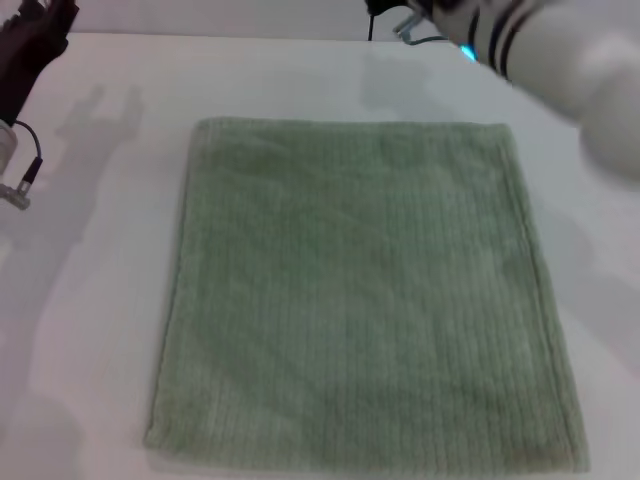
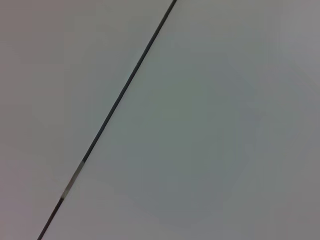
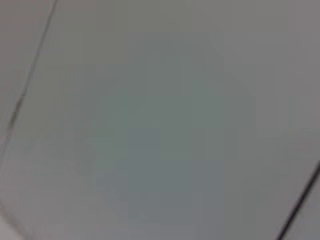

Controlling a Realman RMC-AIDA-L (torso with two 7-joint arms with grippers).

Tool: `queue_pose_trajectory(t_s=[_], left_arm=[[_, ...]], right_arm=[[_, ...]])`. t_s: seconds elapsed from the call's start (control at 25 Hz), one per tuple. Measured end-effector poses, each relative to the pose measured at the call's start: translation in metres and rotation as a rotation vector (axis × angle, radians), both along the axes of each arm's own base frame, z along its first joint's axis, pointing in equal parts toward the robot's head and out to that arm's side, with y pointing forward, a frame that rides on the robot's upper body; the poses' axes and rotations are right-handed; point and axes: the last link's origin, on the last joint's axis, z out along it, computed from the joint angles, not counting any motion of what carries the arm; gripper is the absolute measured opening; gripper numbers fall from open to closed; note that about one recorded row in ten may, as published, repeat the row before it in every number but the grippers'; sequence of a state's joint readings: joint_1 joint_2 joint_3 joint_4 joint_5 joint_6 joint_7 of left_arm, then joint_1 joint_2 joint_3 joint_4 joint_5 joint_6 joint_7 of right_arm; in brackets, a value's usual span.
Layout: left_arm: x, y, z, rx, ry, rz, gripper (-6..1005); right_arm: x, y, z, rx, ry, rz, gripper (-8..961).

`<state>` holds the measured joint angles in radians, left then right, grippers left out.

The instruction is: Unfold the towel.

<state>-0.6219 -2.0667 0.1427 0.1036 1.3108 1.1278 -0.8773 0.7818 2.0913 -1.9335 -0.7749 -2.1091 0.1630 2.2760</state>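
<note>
The towel (image 1: pixel 360 300) is a pale sage-green ribbed cloth. It lies flat and spread out as a rough square in the middle of the white table (image 1: pixel 90 300), its near edge at the bottom of the head view. My left gripper (image 1: pixel 35 45) is a dark shape raised at the far left corner, well clear of the towel. My right arm (image 1: pixel 560 60) is raised at the far right, its end (image 1: pixel 400 20) cut off by the top of the view beyond the towel's far edge. Neither gripper touches the towel. Both wrist views show only a plain pale surface.
A cable and connector (image 1: pixel 25 175) hang from the left arm over the table's left side. A thin dark seam line crosses the left wrist view (image 2: pixel 115 105), and another shows in a corner of the right wrist view (image 3: pixel 300 200).
</note>
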Motion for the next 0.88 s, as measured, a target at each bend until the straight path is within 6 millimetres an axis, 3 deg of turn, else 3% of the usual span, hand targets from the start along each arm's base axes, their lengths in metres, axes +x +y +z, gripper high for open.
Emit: queue_pose_trajectory(t_s=[0.12, 0.16, 0.24, 0.52, 0.56, 0.72, 0.88], left_arm=[[0.000, 0.002, -0.004, -0.008, 0.029, 0.013, 588], [0.002, 0.004, -0.006, -0.010, 0.053, 0.015, 590], [0.003, 0.004, -0.008, -0.011, 0.064, 0.014, 593], [0.007, 0.004, -0.017, -0.002, 0.174, 0.011, 605], [0.007, 0.004, -0.020, 0.001, 0.201, 0.013, 607], [0.006, 0.004, -0.021, 0.006, 0.228, 0.021, 614], [0.004, 0.006, -0.023, -0.008, 0.247, 0.047, 641]], right_arm=[[0.020, -0.018, 0.000, 0.156, 0.077, 0.061, 135], [0.038, -0.026, 0.005, 0.217, 0.135, 0.070, 137], [0.049, -0.029, 0.010, 0.249, 0.176, 0.065, 139], [0.127, -0.048, 0.034, 0.314, 0.355, -0.111, 148], [0.147, -0.053, 0.040, 0.333, 0.377, -0.162, 149], [0.161, -0.060, 0.045, 0.358, 0.377, -0.186, 154], [0.167, -0.061, 0.047, 0.361, 0.353, -0.191, 307]])
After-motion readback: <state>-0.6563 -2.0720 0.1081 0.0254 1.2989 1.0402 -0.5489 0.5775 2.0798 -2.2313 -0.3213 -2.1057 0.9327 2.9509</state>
